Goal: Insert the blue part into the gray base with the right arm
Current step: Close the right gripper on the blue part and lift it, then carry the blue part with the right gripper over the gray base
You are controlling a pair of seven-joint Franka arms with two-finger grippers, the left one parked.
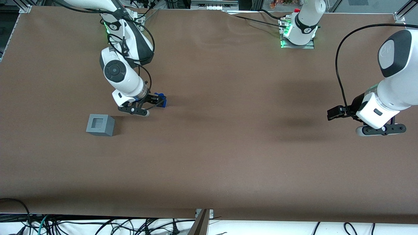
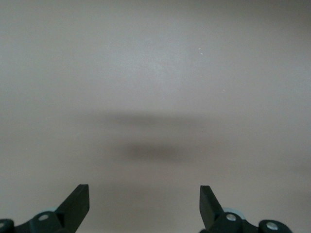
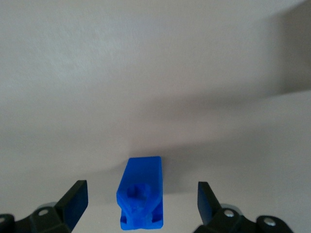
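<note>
The blue part (image 1: 161,99) lies on the brown table, partly hidden by my right gripper (image 1: 158,101). In the right wrist view the blue part (image 3: 141,191) sits between the two black fingers (image 3: 74,203) with clear gaps on both sides, untouched. The gripper (image 3: 141,206) is open above it, well clear of the table. The gray base (image 1: 100,124) stands upright with its square recess facing up, nearer to the front camera than the gripper and further toward the working arm's end of the table. The right arm (image 1: 122,73) reaches down from the table's back edge.
The brown table surface (image 1: 212,147) spreads all round. The arm's base with a green light (image 1: 111,26) stands at the back edge. Cables (image 1: 98,225) hang below the front edge of the table.
</note>
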